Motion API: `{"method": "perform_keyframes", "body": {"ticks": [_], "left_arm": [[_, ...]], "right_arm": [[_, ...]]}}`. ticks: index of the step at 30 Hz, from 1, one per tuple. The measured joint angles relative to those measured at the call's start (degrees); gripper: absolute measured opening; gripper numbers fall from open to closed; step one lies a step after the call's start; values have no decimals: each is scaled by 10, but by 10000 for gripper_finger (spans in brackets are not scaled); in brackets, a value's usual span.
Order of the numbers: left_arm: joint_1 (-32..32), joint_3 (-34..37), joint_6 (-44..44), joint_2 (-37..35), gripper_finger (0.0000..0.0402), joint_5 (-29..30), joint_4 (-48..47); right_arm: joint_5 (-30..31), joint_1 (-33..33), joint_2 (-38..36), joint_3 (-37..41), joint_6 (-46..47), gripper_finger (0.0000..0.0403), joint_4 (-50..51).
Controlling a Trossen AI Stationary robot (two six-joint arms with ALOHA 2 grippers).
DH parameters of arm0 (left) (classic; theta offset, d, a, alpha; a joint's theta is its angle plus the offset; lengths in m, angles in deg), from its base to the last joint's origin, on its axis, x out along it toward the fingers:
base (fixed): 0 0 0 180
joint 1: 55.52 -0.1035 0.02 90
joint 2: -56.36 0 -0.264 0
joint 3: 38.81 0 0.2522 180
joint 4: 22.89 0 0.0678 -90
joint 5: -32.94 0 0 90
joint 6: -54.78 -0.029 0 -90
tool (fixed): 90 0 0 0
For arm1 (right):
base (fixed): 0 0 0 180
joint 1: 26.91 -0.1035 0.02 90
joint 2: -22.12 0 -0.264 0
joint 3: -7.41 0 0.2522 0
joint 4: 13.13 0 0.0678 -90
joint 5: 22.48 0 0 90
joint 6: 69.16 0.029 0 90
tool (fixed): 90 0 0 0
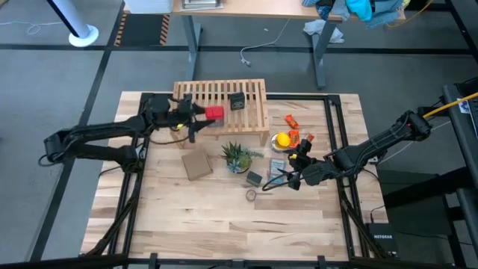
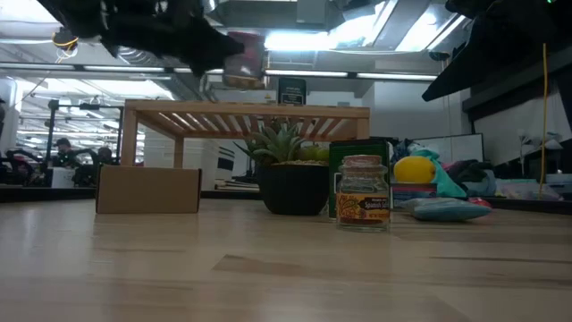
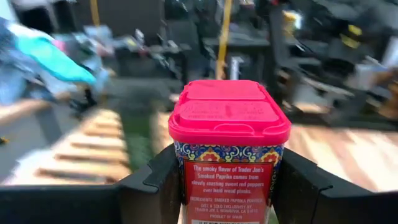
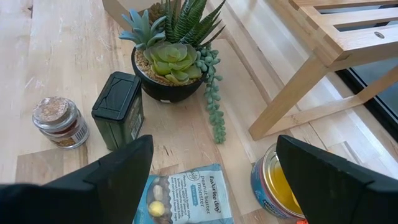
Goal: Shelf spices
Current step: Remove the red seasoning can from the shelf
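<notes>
My left gripper (image 1: 203, 113) is shut on a red tin (image 3: 229, 143) with a pink-red lid, above the slatted top of the light-wood shelf (image 1: 224, 93). A black tin (image 1: 237, 101) stands on the shelf top. A dark green tin (image 4: 118, 109) and a tiny round jar (image 4: 59, 121) stand on the table by a potted succulent (image 4: 171, 53). My right gripper (image 4: 211, 180) is open and empty above a flat blue packet (image 4: 186, 199), right of the jar and green tin. My left gripper pinches the red tin by its two opposite side walls (image 3: 181, 180), just below the lid, between its two fingers (image 3: 155, 186). The fingers come level from the table's left side. The tin stands upright and is lifted clear of the shelf top (image 2: 246, 112).
A brown cardboard square (image 1: 197, 165) lies left of the plant. A blue-labelled can with a yellow lemon on top and orange items (image 1: 293, 121) lie right of the shelf. The shelf's leg (image 4: 311, 81) stands near the plant. Bare wood table (image 1: 209, 224) lies toward the near edge.
</notes>
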State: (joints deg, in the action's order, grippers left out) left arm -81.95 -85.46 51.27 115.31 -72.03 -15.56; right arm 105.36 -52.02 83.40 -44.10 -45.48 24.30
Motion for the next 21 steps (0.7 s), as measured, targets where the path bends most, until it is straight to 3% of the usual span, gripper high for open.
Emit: {"method": "perform_keyframes", "body": {"ticks": [5,13,16,21], "left_arm": [[80,0,17,-63,173,38,-108],[251,0,45,-100,173,185,-138],[324,0,74,-91,173,261,-160],[446,0,119,-43,173,452,-162]], "right_arm": [[0,0,0,0,0,347,0],[0,0,0,0,0,347,0],[0,0,0,0,0,347,0],[0,0,0,0,0,347,0]]}}
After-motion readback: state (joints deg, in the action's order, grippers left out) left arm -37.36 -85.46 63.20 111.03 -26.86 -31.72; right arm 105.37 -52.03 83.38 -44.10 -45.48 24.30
